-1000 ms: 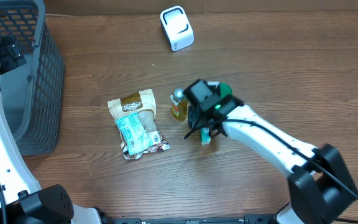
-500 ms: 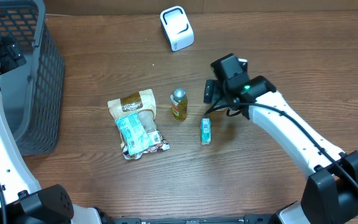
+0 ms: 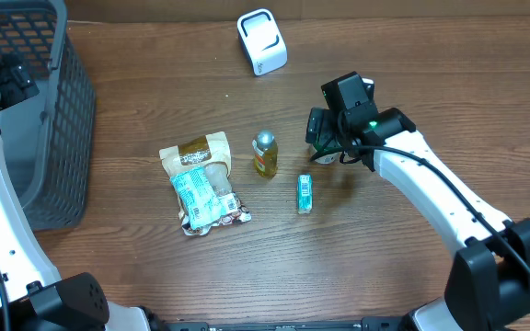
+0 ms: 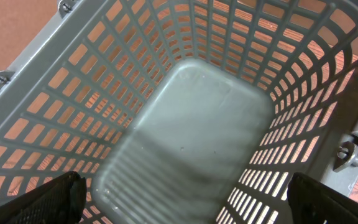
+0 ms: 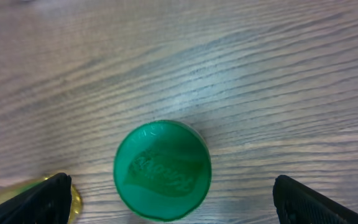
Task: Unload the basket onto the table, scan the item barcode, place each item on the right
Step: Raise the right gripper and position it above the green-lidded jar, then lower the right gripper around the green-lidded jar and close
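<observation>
1. Brown wooden table [image 3: 155,83] is seen all around. The right gripper [image 5: 171,190] is hung just above it, with its jaws spread wide and nothing held between them.
2. Right under that gripper, a round tub with a green lid [image 5: 162,169] is found. It is stood upright with the lid facing up, and it is not touched by either finger.
3. No long side is shown from above, because the tub is round. So it is judged that the jaws can be brought straight down around it, with no turn needed first.
4. Near the tub, a small green pack [image 3: 305,194] is laid flat on the wood.
5. A bit further to the left, a little bottle [image 3: 264,154] is stood upright, and past it a snack bag [image 3: 201,184] is laid down.
6. A white scanner [image 3: 262,41] is set by the far edge of the table, well apart from the tub. It is judged that the tub must be lifted and carried that way. No barcode can be seen on the tub yet.
7. Farthest off, a grey basket [image 3: 67,110] is placed at the left side. The left gripper [image 4: 185,193] is hung over it, opened wide and empty. The right arm is judged to be much nearer to the tub.
</observation>
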Robot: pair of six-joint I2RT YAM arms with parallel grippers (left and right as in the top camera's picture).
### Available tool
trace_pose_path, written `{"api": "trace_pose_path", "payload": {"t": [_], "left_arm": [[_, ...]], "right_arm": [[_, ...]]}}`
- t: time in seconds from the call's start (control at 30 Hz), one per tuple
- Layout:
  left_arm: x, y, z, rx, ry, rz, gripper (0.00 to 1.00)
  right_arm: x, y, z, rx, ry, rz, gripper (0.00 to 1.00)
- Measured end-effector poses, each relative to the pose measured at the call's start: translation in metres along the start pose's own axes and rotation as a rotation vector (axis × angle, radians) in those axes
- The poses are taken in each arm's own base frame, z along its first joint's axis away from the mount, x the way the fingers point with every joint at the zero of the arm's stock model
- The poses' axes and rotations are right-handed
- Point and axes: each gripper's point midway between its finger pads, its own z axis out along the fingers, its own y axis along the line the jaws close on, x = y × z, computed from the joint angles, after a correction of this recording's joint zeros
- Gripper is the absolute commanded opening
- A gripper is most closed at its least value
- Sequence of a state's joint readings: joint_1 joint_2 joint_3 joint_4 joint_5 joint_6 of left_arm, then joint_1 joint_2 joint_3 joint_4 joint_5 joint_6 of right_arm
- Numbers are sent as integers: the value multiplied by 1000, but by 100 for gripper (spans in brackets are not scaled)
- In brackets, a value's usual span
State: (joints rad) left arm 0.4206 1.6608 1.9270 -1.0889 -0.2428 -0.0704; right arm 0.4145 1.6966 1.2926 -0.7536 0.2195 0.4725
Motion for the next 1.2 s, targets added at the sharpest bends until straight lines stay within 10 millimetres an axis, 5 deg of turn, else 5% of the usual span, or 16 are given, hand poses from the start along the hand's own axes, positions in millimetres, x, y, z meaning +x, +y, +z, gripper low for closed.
{"api": "trace_pose_path", "payload": {"t": [0.33, 0.73, 1.03, 1.2], "left_arm": [[0, 0, 0, 0, 0, 0, 100], [0, 0, 0, 0, 0, 0, 99], [0, 0, 0, 0, 0, 0, 100], [0, 0, 0, 0, 0, 0, 99]], "right_arm": [[17, 8, 36, -15, 80, -168, 100], [10, 15, 40, -40, 46, -203, 100], [22, 12, 61, -20, 93, -249, 100], [22, 12, 63, -14, 94, -253, 92]]}}
